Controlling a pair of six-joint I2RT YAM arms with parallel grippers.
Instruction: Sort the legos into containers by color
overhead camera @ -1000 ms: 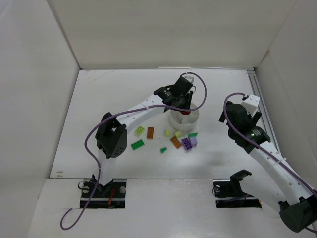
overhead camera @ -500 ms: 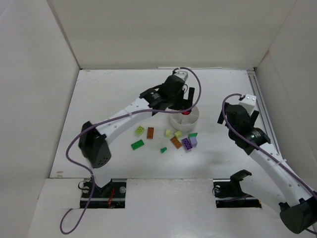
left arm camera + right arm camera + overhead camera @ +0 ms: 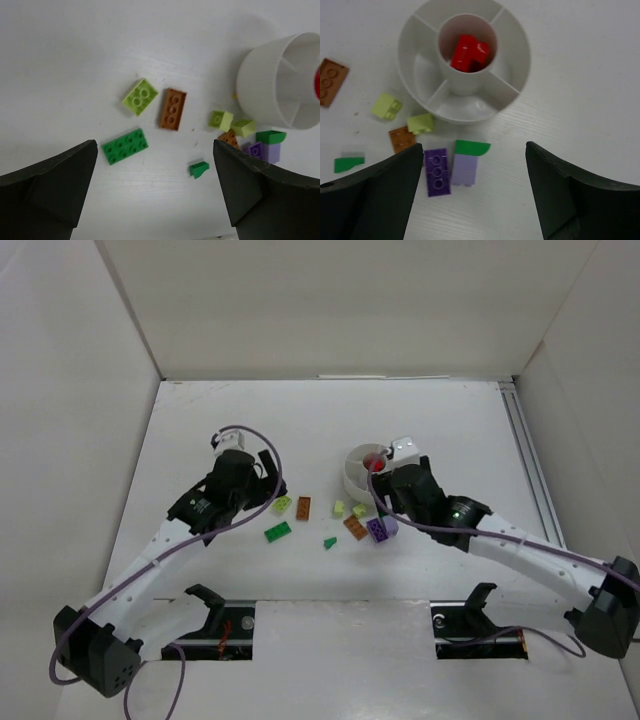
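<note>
The white tub (image 3: 520, 45) holds red legos (image 3: 469, 51) in its central circle; its wedge sections hold nothing that I can see. Below it lie a purple plate (image 3: 437, 171), a lilac brick (image 3: 465, 169) and a green curved piece (image 3: 472, 147), all under my open right gripper (image 3: 474, 170). My left gripper (image 3: 155, 165) hangs open over the table near a green plate (image 3: 125, 145) and a green wedge (image 3: 199, 169). A yellow-green plate (image 3: 140, 96) and an orange-brown plate (image 3: 173, 108) lie beyond. From above, the left gripper (image 3: 268, 480) is left of the pile and the right gripper (image 3: 388, 498) is beside the tub (image 3: 358, 465).
Two small yellow-green pieces (image 3: 386, 106) (image 3: 420, 123) and an orange piece (image 3: 402, 138) lie close against the tub's near-left side. White walls enclose the table on the left, back and right. A rail (image 3: 528, 455) runs along the right edge.
My left arm has pulled back from over the tub to the left, and its gripper has opened. My right arm has swung in from the right to over the purple bricks.
</note>
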